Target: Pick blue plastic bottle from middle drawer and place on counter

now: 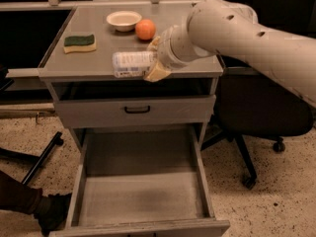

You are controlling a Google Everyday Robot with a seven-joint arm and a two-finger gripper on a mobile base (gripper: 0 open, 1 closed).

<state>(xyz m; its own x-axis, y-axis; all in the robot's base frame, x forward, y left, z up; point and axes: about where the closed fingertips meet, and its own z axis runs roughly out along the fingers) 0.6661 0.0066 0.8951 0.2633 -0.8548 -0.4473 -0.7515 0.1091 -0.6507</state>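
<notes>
The blue plastic bottle (131,63) lies sideways in my gripper (150,58), cap end to the left. The gripper is shut on it and holds it just over the front part of the counter (173,26), near the front edge. The white arm reaches in from the right. The middle drawer (140,191) is pulled wide open below, its grey floor bare.
On the counter sit a green and yellow sponge (79,42) at the left, a white bowl (123,19) and an orange fruit (145,29) at the back. A shut drawer front with a black handle (137,109) is under the counter. A black office chair (261,112) stands at the right.
</notes>
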